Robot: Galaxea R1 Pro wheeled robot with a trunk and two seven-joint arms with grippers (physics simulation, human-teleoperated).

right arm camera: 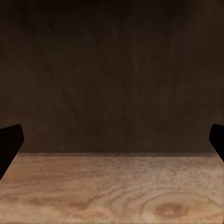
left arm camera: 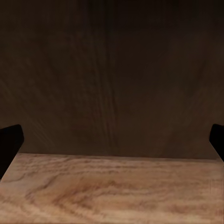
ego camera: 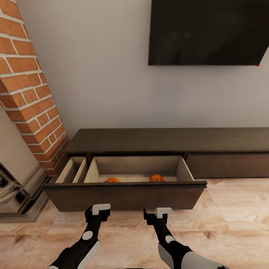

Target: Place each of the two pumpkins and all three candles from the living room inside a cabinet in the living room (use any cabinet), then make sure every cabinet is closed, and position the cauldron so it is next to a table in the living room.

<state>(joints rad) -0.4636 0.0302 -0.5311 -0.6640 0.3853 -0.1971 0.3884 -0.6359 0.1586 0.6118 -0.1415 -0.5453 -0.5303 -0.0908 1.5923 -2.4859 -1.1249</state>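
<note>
The long dark-brown cabinet [ego camera: 168, 140] stands against the wall with its wide drawer [ego camera: 127, 196] pulled out toward me. Two orange pumpkins lie inside the drawer, one [ego camera: 111, 180] left of centre and one [ego camera: 157, 178] right of centre, both partly hidden behind the drawer front. My left gripper [ego camera: 96, 212] and right gripper [ego camera: 157, 213] hover just in front of the drawer front, low above the floor. Each wrist view shows the dark drawer front [left arm camera: 112, 74] close up, with the fingertips [left arm camera: 9, 142] far apart, so both grippers are open and empty. No candles, cauldron or table are in view.
A brick column [ego camera: 30, 93] and a fireplace surround [ego camera: 18, 183] stand at the left. A dark television [ego camera: 209, 31] hangs on the wall above the cabinet. Light wooden floor [ego camera: 231, 220] stretches to the right of the drawer.
</note>
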